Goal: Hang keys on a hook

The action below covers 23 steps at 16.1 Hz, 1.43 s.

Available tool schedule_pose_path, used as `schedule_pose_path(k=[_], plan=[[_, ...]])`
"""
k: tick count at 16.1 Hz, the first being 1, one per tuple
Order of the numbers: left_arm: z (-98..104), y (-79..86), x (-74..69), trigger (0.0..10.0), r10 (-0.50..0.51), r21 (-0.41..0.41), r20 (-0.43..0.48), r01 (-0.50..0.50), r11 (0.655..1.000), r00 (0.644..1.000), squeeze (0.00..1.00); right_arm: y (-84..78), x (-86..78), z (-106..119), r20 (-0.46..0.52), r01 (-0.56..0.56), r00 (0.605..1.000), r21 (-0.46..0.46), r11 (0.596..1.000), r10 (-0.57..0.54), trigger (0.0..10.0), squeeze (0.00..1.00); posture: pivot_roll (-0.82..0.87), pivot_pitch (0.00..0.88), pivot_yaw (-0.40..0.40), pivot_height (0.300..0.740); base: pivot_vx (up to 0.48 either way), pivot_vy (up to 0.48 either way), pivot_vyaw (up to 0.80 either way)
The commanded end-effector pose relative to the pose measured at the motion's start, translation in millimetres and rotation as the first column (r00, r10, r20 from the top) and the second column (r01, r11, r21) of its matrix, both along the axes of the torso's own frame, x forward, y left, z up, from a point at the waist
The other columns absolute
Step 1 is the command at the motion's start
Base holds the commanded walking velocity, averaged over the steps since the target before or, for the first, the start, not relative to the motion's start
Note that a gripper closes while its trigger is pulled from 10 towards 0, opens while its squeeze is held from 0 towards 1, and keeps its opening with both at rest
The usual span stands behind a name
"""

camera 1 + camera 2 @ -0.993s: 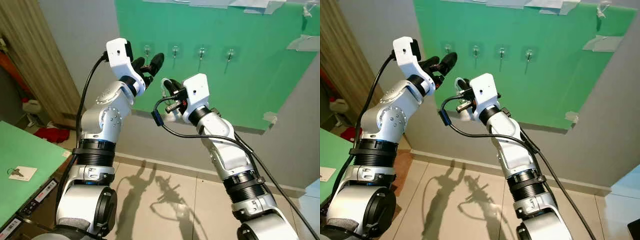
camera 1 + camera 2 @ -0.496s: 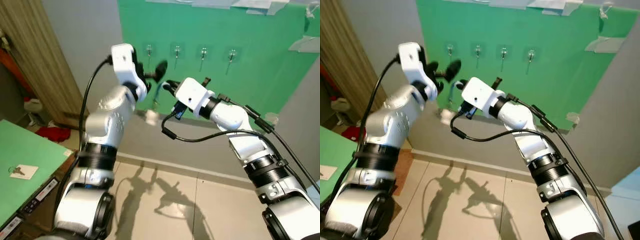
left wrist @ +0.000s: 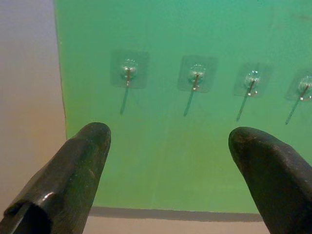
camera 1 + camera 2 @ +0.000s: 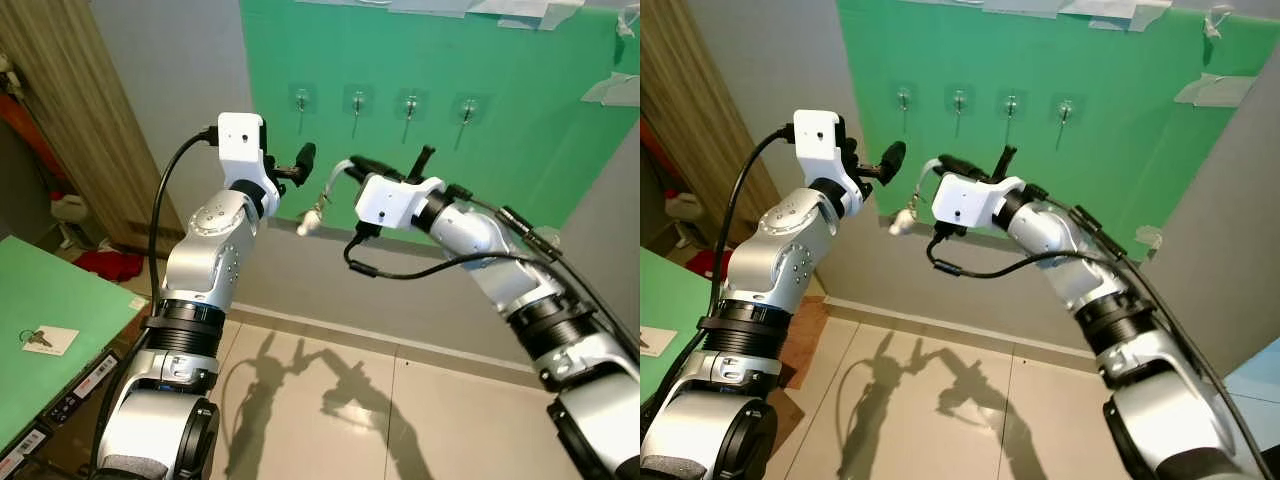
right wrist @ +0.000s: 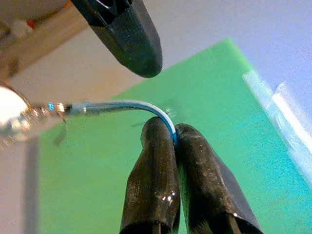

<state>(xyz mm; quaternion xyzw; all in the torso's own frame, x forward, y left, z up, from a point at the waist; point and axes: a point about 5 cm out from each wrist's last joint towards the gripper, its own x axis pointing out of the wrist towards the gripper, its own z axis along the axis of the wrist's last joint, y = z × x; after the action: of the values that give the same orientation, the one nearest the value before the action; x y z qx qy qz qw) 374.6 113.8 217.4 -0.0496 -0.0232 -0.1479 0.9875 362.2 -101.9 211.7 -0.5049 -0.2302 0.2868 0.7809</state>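
My right gripper [image 4: 348,166] is shut on a thin blue-white cord [image 5: 122,105]. The keys [image 4: 311,221] dangle from that cord in mid-air, below and between my two grippers. In the right wrist view both fingers [image 5: 155,161] pinch the cord, and the keys [image 5: 14,119] are a bright blur at its end. My left gripper [image 4: 298,163] is open and empty, just left of the cord. It faces a green wall board [image 4: 520,170] carrying a row of several small clear hooks [image 3: 128,68], all bare. The nearest hook [image 4: 301,99] is above the left gripper.
A green table [image 4: 60,300] at the lower left holds a white card with another key [image 4: 36,340]. A wooden panel [image 4: 90,110] stands left of the board. Red cloth [image 4: 95,266] and a white jug [image 4: 65,211] lie on the floor there. Tiled floor [image 4: 330,400] lies below.
My right arm has swung outward and turned its gripper over, so the keys now hang down from the cord. The left gripper has dropped and turned toward the hooks.
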Motion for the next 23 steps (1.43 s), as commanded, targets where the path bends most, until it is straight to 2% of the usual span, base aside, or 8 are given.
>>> schedule_pose_path(k=[1, 10, 11, 12, 19, 20, 21, 23], plan=[[-2.6, -0.3, -0.5, 10.0, 0.004, 0.040, 0.006, -0.004, 0.999, 1.000, 0.00, 0.5, 1.6, 4.6, 0.044, -0.007, 0.999, -0.033, 0.999, 0.008, 0.0, 0.00, -0.05, 0.000, 0.046, 0.740, 0.000, 0.000, 0.00], [-15.5, -7.2, -5.8, 10.0, -0.016, 0.146, 0.014, 0.013, 0.989, 1.000, 0.00, -1.9, 6.9, -2.4, 0.179, 0.033, 0.984, -0.112, 0.993, -0.013, 0.0, 0.00, -0.05, 0.000, 0.042, 0.740, 0.000, 0.000, 0.00], [-15.6, -8.2, -7.0, 10.0, -0.025, 0.124, 0.018, 0.023, 0.992, 1.000, 0.38, -1.3, 7.1, -3.6, 0.175, 0.036, 0.984, -0.090, 0.995, -0.020, 0.0, 0.00, -0.05, 0.000, 0.042, 0.740, 0.000, 0.000, 0.00], [-16.2, -10.0, -9.4, 10.0, -0.044, 0.117, 0.023, 0.041, 0.992, 0.999, 1.00, 0.2, 6.4, -5.3, 0.173, 0.035, 0.985, -0.078, 0.996, -0.021, 0.0, 0.00, -0.05, 0.000, 0.041, 0.740, 0.000, 0.000, 0.00], [-21.7, -8.4, -11.9, 10.0, -0.050, 0.094, -0.003, 0.050, 0.994, 0.999, 1.00, 2.8, 5.8, -11.2, 0.159, 0.033, 0.987, -0.057, 0.998, -0.024, 0.0, 0.00, -0.05, 0.000, 0.040, 0.740, 0.000, 0.000, 0.00], [-22.7, -8.9, -12.2, 10.0, -0.057, 0.073, -0.005, 0.057, 0.996, 0.998, 0.82, 2.4, 6.3, -10.5, 0.161, 0.036, 0.987, -0.056, 0.998, -0.027, 0.0, 0.00, -0.05, 0.000, 0.039, 0.740, 0.000, 0.000, 0.00], [-23.3, -9.5, -13.0, 0.0, -0.070, 0.045, -0.004, 0.070, 0.997, 0.998, 0.00, 1.9, 6.7, -9.6, 0.163, 0.039, 0.986, -0.054, 0.998, -0.030, 0.0, 0.00, -0.05, 0.000, 0.038, 0.740, 0.000, 0.000, 0.00], [-25.2, -6.0, -12.8, 0.0, -0.035, 0.091, 0.005, 0.034, 0.995, 0.999, 0.00, 0.5, 7.0, -8.9, 0.164, 0.043, 0.986, -0.047, 0.998, -0.035, 0.0, 0.00, -0.05, 0.000, 0.038, 0.740, 0.000, 0.000, 0.00]])
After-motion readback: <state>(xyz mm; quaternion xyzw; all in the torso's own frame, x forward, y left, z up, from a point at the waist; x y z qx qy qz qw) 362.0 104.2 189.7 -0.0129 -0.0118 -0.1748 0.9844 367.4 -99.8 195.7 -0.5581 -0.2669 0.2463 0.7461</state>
